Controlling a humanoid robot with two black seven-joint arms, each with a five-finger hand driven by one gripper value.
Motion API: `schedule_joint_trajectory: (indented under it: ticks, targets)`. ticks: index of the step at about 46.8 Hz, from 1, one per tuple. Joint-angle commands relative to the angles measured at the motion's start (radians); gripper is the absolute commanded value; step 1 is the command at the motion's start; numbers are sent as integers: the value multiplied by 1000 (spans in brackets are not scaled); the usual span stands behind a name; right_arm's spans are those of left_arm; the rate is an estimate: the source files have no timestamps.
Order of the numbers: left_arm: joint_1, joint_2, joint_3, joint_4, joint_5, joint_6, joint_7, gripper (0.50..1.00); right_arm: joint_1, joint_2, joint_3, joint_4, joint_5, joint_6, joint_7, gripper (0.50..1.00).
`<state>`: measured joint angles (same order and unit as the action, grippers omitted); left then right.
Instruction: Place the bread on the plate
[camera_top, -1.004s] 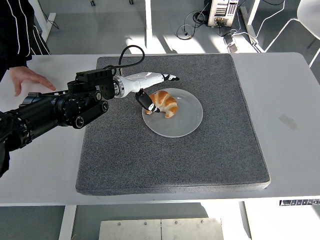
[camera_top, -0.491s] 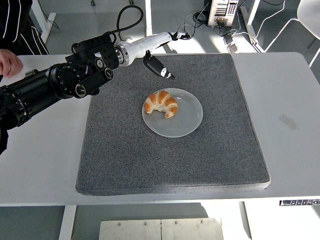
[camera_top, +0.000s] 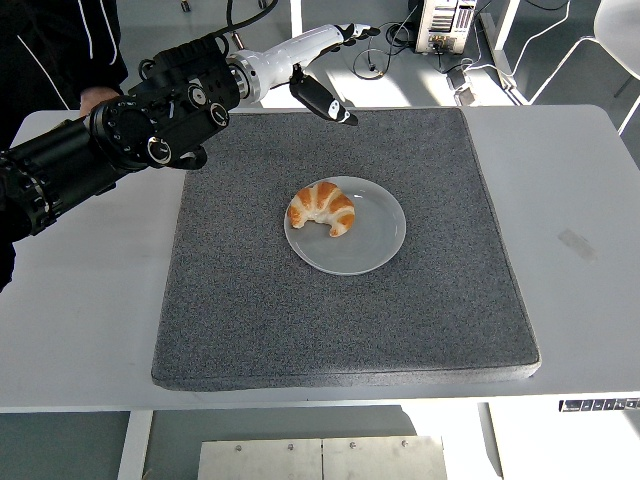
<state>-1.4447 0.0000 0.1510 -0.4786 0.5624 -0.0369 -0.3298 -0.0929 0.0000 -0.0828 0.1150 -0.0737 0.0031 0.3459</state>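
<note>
bread (camera_top: 322, 207) sits on the plate (camera_top: 360, 250); left hand (camera_top: 322, 62) looks open and empty near the mat's (camera_top: 250, 300) far edge, only a low swing could nudge it.

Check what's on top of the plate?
One croissant lies on the plate's left half; the rest is bare. The plate surface beneath the croissant is hidden.

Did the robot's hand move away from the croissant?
Yes. The left hand was touching the croissant on the plate a second ago; now it has lifted up and back, past the far edge of the grey mat, fingers open.
</note>
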Motion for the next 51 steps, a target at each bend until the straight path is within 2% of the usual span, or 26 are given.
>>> schedule_joint_trajectory:
  ticks: [1,5,16,24,28,42,51]
  targets:
    - [-5,0,-14,0,-62,0,0,981,1,0,0,0,0,0,1,1000]
    - [-3,6,-37,2,-131,0,0,981,-1,0,0,0,0,0,-1,1000]
    - [13,103,-99,2,-202,-44,5,981,1,0,0,0,0,0,1,1000]
    - [70,156,-224,2,-291,-43,12,983,1,0,0,0,0,0,-1,1000]
    - [101,179,-267,3,-329,-46,32,983,-1,0,0,0,0,0,1,1000]
    - [207,175,-488,21,-509,-63,126,983,1,0,0,0,0,0,-1,1000]
    - [297,141,-659,21,-573,-70,132,983,1,0,0,2,0,0,1,1000]
